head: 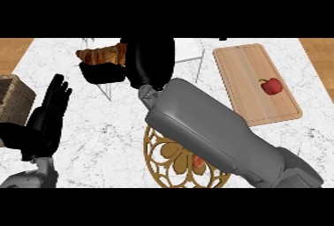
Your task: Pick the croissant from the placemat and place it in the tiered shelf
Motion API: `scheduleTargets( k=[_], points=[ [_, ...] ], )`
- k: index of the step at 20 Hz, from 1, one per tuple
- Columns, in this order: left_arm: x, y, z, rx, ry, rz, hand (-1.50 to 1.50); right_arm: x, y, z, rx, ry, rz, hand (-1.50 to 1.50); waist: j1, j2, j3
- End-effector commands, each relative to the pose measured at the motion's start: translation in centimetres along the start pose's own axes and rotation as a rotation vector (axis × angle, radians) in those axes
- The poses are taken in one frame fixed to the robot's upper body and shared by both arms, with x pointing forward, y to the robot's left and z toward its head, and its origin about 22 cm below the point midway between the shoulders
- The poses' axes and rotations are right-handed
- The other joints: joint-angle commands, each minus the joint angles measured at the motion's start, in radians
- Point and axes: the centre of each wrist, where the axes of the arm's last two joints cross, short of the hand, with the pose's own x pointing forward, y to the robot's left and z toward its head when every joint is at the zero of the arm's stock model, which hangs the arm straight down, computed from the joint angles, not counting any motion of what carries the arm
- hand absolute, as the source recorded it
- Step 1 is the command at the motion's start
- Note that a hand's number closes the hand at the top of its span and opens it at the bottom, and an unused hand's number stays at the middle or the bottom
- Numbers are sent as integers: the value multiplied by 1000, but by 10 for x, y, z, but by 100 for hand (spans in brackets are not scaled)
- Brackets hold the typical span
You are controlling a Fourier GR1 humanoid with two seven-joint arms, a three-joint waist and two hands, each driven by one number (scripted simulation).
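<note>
The brown croissant (pixel 101 55) is at the far left of the counter, held in the black fingers of my right hand. My right hand (pixel 153 62) has reached far across the counter, and its thumb side is curled against the croissant's right end. My forearm hides the middle of the round golden placemat (pixel 163 165) at the near edge. My left hand (pixel 49 112) rests open at the left, fingers up, holding nothing.
A wicker basket (pixel 13 99) stands at the left edge. At the right, a wooden cutting board (pixel 254 84) carries a red pepper (pixel 271 86). A small red thing (pixel 199 161) shows on the placemat. Thin wire legs (pixel 108 90) of the shelf stand below its tray.
</note>
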Motion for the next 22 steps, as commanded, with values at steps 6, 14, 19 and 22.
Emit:
scheduleTargets(
  k=[6, 14, 19, 22],
  points=[
    [-10, 7, 1, -14, 7, 3, 0, -20, 13, -48, -108, 114, -63, 150, 25, 8, -1],
    [13, 0, -2, -17, -8, 16, 0, -59, 30, -70, -123, 72, -79, 150, 25, 9, 0],
    [7, -6, -5, -44, -41, 8, 0, -72, 34, -76, -200, 139, -152, 150, 55, 19, 0],
    [11, -15, -11, -46, -23, 0, 0, -82, 35, -79, -138, 161, -197, -150, 43, 18, 0]
  ],
)
